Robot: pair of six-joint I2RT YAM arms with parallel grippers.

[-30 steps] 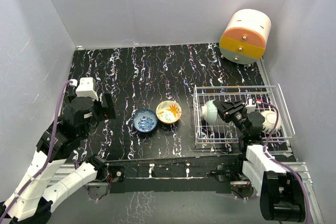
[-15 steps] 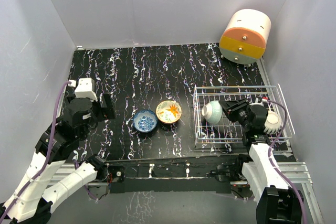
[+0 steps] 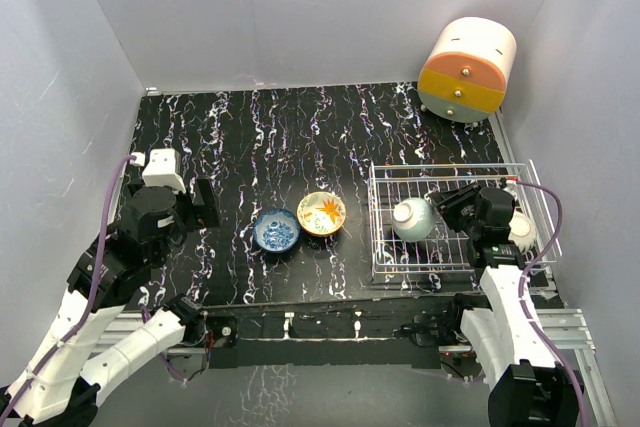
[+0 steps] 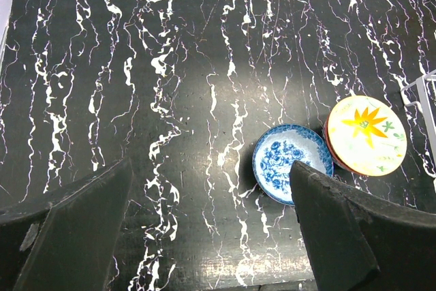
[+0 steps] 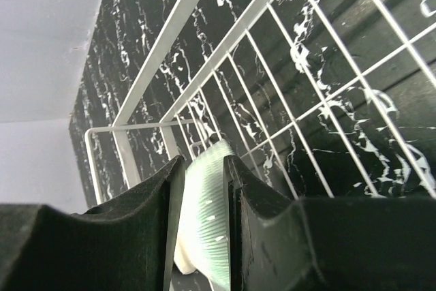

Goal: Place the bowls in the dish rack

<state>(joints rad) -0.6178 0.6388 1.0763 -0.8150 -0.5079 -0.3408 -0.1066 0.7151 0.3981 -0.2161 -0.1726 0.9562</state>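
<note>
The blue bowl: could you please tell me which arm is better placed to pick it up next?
Left: the left gripper is open and near the blue bowl, while the right gripper grips a green bowl in the rack.

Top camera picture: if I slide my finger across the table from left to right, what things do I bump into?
Left gripper → blue bowl → orange flower bowl → pale green bowl in the dish rack → right gripper pinching it → white bowl.
</note>
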